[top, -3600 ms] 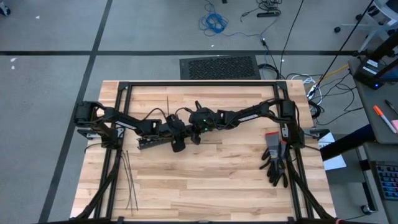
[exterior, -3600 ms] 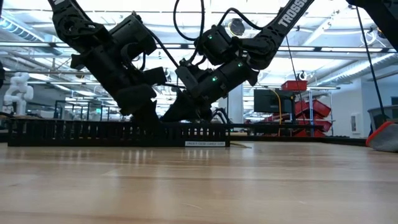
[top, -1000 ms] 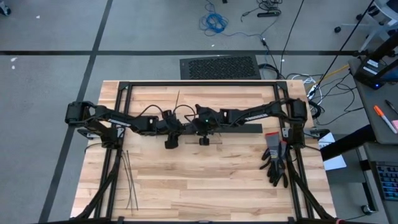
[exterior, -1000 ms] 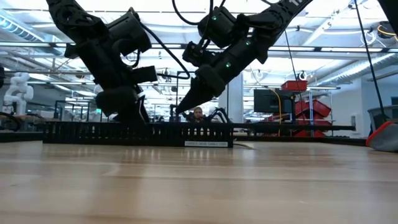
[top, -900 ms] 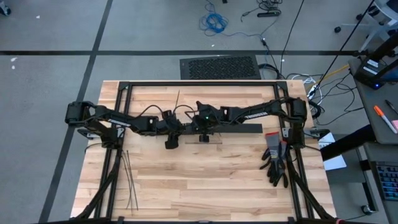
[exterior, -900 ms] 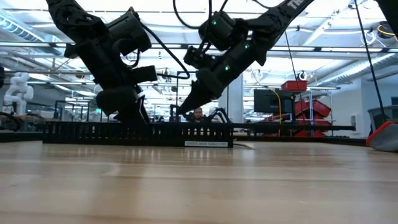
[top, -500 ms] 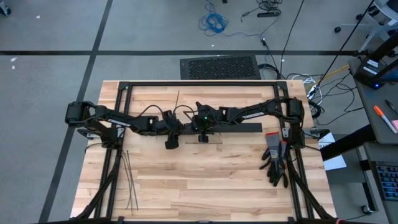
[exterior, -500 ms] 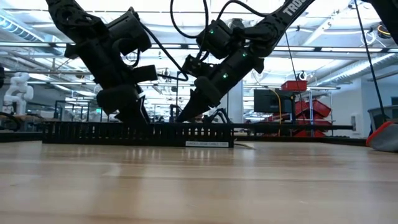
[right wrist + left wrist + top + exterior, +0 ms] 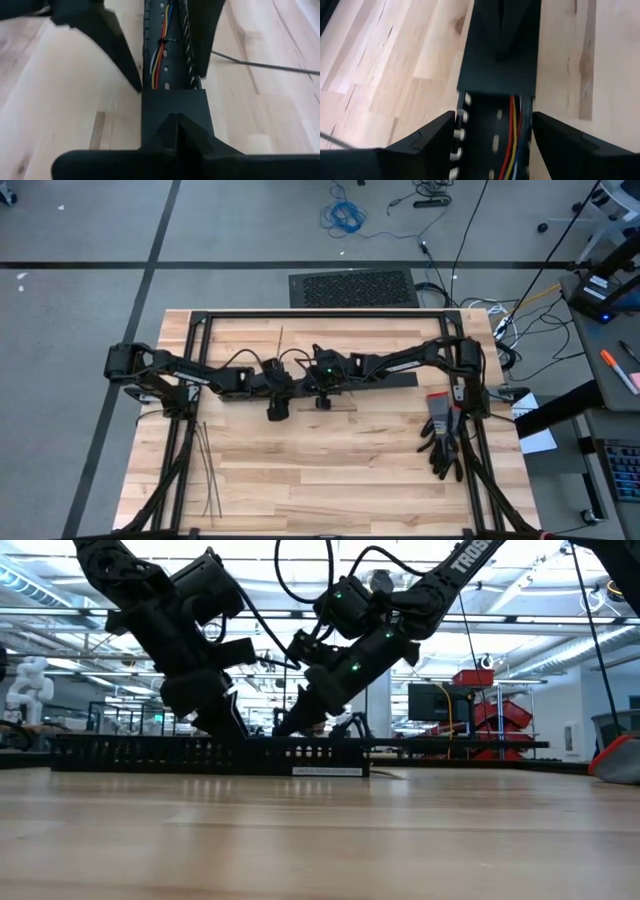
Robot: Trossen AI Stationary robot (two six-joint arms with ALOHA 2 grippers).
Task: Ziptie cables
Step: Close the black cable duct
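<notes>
High view: a pair of dark gloves (image 9: 441, 442) lies near the table's (image 9: 350, 480) right edge, well apart from both grippers, and loose zipties (image 9: 207, 470) lie spread by the left frame leg, too thin to count. One more thin strip (image 9: 279, 340) lies on the wood just beyond the grippers. A long black slotted duct (image 9: 200, 754) crosses the middle of the table, with both arms bent over it. The cables (image 9: 161, 50) run inside the duct's channel: red, yellow, blue and white wires, with a dark tie band around them at one spot. The left gripper (image 9: 492, 135) straddles the duct, fingers spread to either side of its walls, the wires between them. The right gripper (image 9: 178, 127) is clenched, its tips pressed on the solid cover of the duct just short of the wires.
</notes>
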